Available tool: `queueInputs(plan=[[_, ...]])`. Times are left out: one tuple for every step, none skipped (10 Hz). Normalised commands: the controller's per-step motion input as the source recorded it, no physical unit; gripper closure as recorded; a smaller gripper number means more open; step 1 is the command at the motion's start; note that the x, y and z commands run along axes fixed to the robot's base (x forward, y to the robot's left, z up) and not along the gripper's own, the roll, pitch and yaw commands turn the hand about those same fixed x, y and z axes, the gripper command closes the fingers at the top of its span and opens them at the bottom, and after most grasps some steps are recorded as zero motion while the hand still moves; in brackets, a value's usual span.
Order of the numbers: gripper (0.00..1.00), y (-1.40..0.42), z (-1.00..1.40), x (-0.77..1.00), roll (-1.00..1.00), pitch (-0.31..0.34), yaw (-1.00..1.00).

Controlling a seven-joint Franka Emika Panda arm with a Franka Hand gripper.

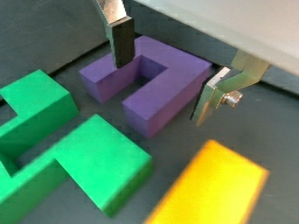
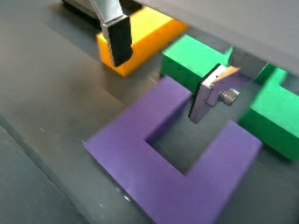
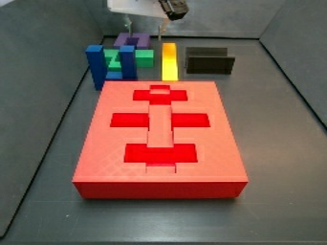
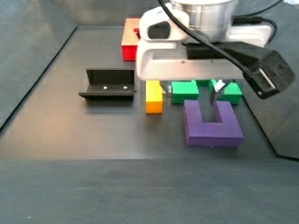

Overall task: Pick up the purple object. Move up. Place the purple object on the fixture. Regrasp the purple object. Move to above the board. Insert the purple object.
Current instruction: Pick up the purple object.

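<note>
My pincer hangs open right over the purple object, low down, plates apart. In a wrist view one finger hovers above the slot between the two prongs, and the other finger hovers outside the far prong, so one prong lies below the gap between my pads; neither pad touches it. The second wrist camera shows the same: my pincer above one arm of the purple object, which lies flat on the dark floor.

In a side view my pincer comes down from the big white wrist housing towards the purple object, which lies nearest the camera in the row of pieces. Just beside it lie the green block and the yellow bar, with the fixture further along, apart from them, and the board only a red edge behind my housing.

From the opposite side camera the board fills the middle of the floor, cutouts facing up. Beyond its far edge stand the blue block, the green block, the purple object, the yellow bar and the fixture. My pincer is hard to make out there.
</note>
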Motion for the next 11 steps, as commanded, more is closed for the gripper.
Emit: queueInputs(plan=[[0.0, 0.0, -0.22, -0.13, 0.0, 0.0, -0.12], [0.0, 0.0, -0.29, 0.15, 0.01, 0.0, -0.02], [0.0, 0.03, -0.33, 0.0, 0.05, 0.0, 0.0], [0.0, 0.02, -0.25, -0.03, 0.06, 0.0, 0.0], [0.0, 0.0, -0.14, 0.0, 0.03, 0.0, 0.0], [0.0, 0.0, -0.06, 0.0, 0.02, 0.0, 0.0], [0.0, -0.04, 0.0, 0.06, 0.0, 0.0, 0.02], [0.0, -0.1, 0.0, 0.13, 0.0, 0.001, 0.03], [0.0, -0.14, -0.03, 0.12, 0.0, 0.0, 0.02], [0.0, -0.11, -0.22, 0.06, 0.02, -0.001, 0.01], [0.0, -0.05, -0.33, 0.0, 0.03, -0.036, 0.0]])
